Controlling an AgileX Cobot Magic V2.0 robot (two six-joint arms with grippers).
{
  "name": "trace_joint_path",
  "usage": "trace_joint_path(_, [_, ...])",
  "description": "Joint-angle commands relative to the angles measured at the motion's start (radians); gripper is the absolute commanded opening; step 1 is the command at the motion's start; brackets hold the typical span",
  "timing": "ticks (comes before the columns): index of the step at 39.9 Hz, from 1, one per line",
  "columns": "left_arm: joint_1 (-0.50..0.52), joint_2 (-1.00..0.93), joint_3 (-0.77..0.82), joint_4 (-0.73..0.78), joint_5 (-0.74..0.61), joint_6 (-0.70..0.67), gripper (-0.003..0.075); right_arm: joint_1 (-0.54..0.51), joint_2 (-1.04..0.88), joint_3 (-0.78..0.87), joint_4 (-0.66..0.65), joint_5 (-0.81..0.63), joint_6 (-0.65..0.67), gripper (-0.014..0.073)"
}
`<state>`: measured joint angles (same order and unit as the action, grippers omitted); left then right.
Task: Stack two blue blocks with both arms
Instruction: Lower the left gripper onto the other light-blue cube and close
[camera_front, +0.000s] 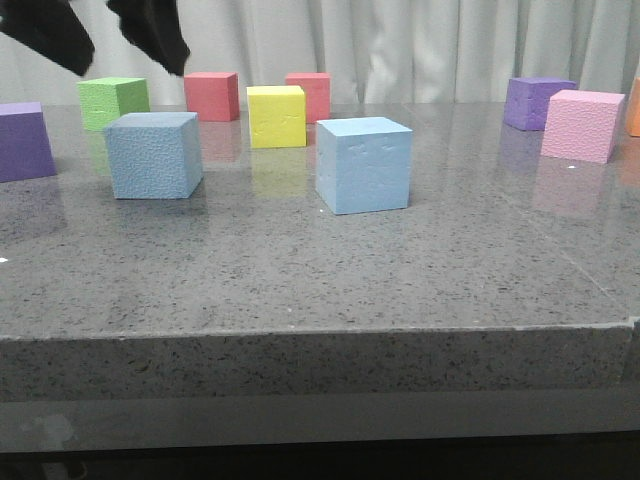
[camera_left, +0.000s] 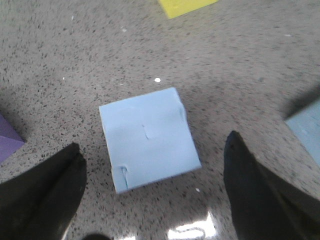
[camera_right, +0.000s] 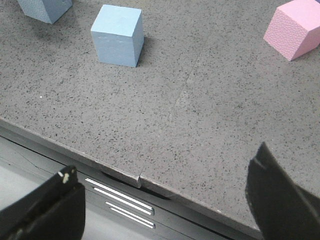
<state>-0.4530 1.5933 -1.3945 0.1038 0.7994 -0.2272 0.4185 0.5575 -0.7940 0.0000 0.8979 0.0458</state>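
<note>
Two pale blue foam cubes sit apart on a speckled grey stone table (camera_front: 300, 290), neither stacked on the other. At the far left edge of the front view stands a purple cube (camera_front: 22, 140), with a green cube (camera_front: 113, 101) behind it. Above them, the left gripper (camera_front: 100, 40) hangs in the air as two dark fingers spread wide, holding nothing; its wrist camera looks down at a slant on the left blue block (camera_left: 148, 137), which lies on the table between the open fingertips (camera_left: 47, 192) without touching either, a corner of the purple cube just beside one finger. In the front view that left blue block (camera_front: 154, 153) rests just in front of the green cube. Behind it stand a red cube (camera_front: 212, 95), a yellow cube (camera_front: 276, 115) and a second red cube (camera_front: 311, 93) partly hidden by the yellow one. The right blue block (camera_front: 363, 164) stands near the table's middle, well apart from its twin. Further right are another purple cube (camera_front: 537, 102) and a pink cube (camera_front: 581, 124), with a sliver of orange at the frame's edge. The right gripper (camera_right: 165, 200), seen only from its own wrist camera, hovers over the table's front edge with its fingers wide apart and empty, the right blue block (camera_right: 118, 35) well ahead of it.
</note>
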Motion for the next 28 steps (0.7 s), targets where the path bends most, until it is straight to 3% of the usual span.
trace_joint_path(1, [-0.003,0.034,-0.095,0.022,0.006,-0.06,0.0547,-0.004,0.002,-0.025,0.0,-0.071,-0.006,0.0656])
trace_joint_path(19, [0.007,0.2,-0.156,0.014,0.026,-0.122,0.0543,-0.004,0.002,-0.025,0.0,-0.071,-0.006,0.0656])
trace_joint_path(28, [0.007,0.199,-0.175,0.003,0.028,-0.122,0.0403,-0.004,0.002,-0.025,0.0,-0.071,-0.006,0.0656])
